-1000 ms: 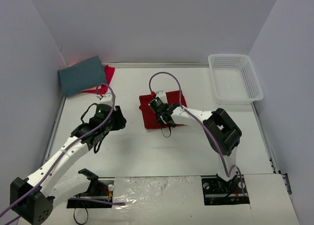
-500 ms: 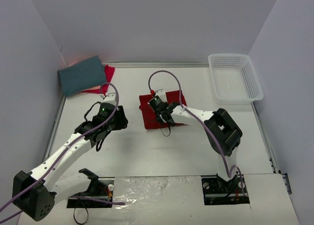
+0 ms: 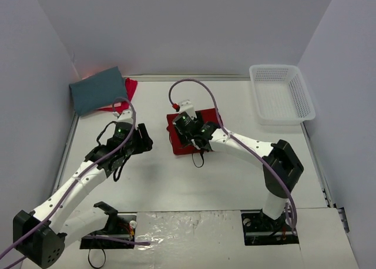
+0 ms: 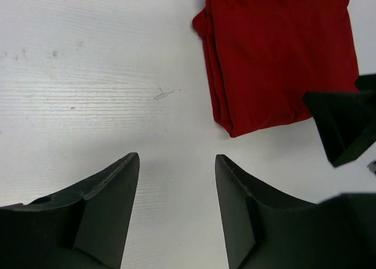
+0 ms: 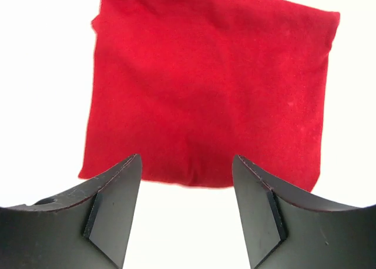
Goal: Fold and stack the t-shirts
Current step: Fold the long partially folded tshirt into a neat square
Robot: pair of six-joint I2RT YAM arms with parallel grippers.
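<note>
A deep red t-shirt [image 3: 210,117] lies folded into a square at the table's middle. It fills the upper half of the right wrist view [image 5: 205,93]. My right gripper [image 3: 187,128] hovers over the shirt's left part, open [image 5: 187,160], with the cloth's near edge between its fingertips and nothing held. My left gripper [image 3: 145,143] stands open [image 4: 176,157] over bare table, left of the shirt [image 4: 282,57]. At the back left, a slate-teal t-shirt [image 3: 97,90] rests folded on a pinkish-red one [image 3: 129,88].
A white mesh basket [image 3: 282,94] sits at the back right corner. White walls close in the table on three sides. A finger of the right gripper [image 4: 343,125] shows at the right edge of the left wrist view.
The right gripper has opened, let go of the red shirt and shifted a little back and left. The left gripper's jaws have spread wider; its arm has barely moved.
</note>
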